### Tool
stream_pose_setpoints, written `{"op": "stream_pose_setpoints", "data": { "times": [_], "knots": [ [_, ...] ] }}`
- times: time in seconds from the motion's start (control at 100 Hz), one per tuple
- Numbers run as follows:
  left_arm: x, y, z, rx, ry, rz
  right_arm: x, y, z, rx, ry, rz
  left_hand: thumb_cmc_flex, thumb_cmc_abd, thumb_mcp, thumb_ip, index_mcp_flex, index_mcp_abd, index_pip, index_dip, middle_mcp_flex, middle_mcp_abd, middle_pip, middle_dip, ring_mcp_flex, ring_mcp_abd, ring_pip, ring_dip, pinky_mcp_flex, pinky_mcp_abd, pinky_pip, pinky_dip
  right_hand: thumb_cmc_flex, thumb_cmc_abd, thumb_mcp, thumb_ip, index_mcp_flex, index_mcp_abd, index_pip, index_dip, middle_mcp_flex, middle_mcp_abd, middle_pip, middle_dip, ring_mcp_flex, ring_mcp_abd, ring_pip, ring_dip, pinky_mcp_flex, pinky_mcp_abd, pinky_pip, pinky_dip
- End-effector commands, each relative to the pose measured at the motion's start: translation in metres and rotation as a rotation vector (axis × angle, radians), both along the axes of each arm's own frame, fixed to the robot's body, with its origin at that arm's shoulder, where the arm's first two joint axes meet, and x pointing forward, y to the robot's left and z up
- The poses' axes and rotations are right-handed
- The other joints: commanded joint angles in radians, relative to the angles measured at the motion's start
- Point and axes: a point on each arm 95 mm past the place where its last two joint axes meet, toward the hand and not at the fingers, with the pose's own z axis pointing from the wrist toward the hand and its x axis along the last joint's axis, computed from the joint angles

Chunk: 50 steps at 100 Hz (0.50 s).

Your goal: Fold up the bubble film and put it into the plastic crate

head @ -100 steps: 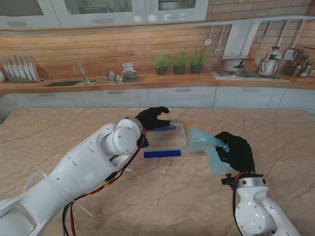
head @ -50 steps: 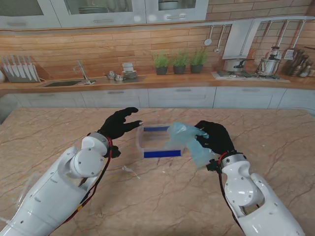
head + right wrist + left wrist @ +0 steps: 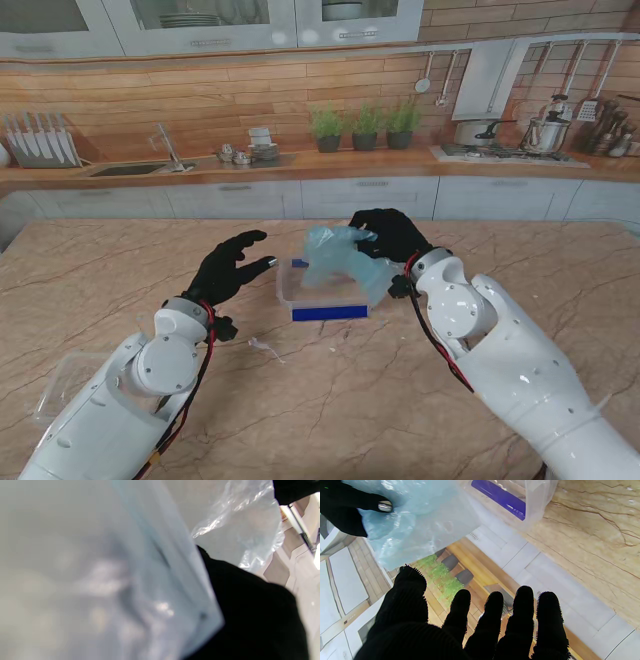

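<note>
Bubble film (image 3: 335, 262) hangs bunched in the right hand (image 3: 392, 238), whose fingers are closed on its upper edge, directly over the plastic crate (image 3: 325, 298) on the marble table (image 3: 350, 400); the left hand (image 3: 232, 268) waits just beside the crate's left wall, fingers spread and holding nothing; the wad looks loosely gathered rather than neatly folded, so on release it could spring open, drape over the rim or slide out; a light crate might also shift if the film drags against it.

Stand view high, overlooking table (image 3: 330, 400); wrist views close, along fingers (image 3: 492, 620); all share bubble film (image 3: 335, 262).
</note>
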Motion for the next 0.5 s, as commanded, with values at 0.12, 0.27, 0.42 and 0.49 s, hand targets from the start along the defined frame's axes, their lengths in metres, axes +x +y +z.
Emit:
{"op": "stream_pose_setpoints", "data": {
  "times": [0.12,0.27,0.42,0.49],
  "knots": [
    [-0.009,-0.007,-0.004,-0.038,-0.020,0.000,0.014,0.018,0.000,-0.020,-0.046,0.042,0.025,0.045,-0.029,0.023,0.015,-0.009,-0.030,0.013,0.026,0.015,-0.015,0.001,0.028,0.011,-0.008,-0.002,0.006,0.016,0.025,-0.001,-0.020,0.054,-0.008,0.010,-0.026,-0.044,0.045,-0.013,-0.007,-0.003,0.035,-0.017,0.009,-0.018,0.042,0.015,-0.022,-0.032,-0.007,0.009],
    [-0.012,-0.009,-0.003,-0.059,-0.043,0.012,0.021,0.028,-0.015,-0.051,-0.089,0.065,0.027,0.046,-0.031,0.023,0.017,-0.008,-0.029,0.014,0.031,0.014,-0.014,0.002,0.031,0.014,-0.003,0.000,0.008,0.015,0.029,0.001,-0.027,0.060,-0.010,0.012,-0.031,-0.060,0.061,-0.015,-0.005,-0.016,0.043,-0.023,0.015,-0.033,0.043,0.012,-0.013,-0.042,-0.010,0.003],
    [-0.014,-0.010,-0.003,-0.055,-0.059,0.013,0.026,0.034,-0.030,-0.085,-0.113,0.089,0.030,0.041,-0.034,0.023,0.022,-0.007,-0.025,0.017,0.040,0.018,-0.011,0.003,0.040,0.012,0.000,0.000,0.014,0.024,0.032,0.002,-0.032,0.066,-0.011,0.015,-0.036,-0.073,0.076,-0.018,-0.002,-0.026,0.051,-0.029,0.021,-0.044,0.040,0.009,-0.006,-0.052,-0.015,-0.004],
    [-0.014,-0.012,-0.003,-0.058,-0.060,0.006,0.028,0.035,-0.035,-0.092,-0.122,0.097,0.032,0.039,-0.034,0.024,0.023,-0.006,-0.023,0.018,0.041,0.018,-0.010,0.004,0.041,0.013,0.001,0.000,0.014,0.024,0.031,0.002,-0.034,0.068,-0.012,0.016,-0.038,-0.077,0.081,-0.020,-0.003,-0.028,0.053,-0.030,0.022,-0.046,0.040,0.008,-0.005,-0.053,-0.015,-0.005]
  ]
}}
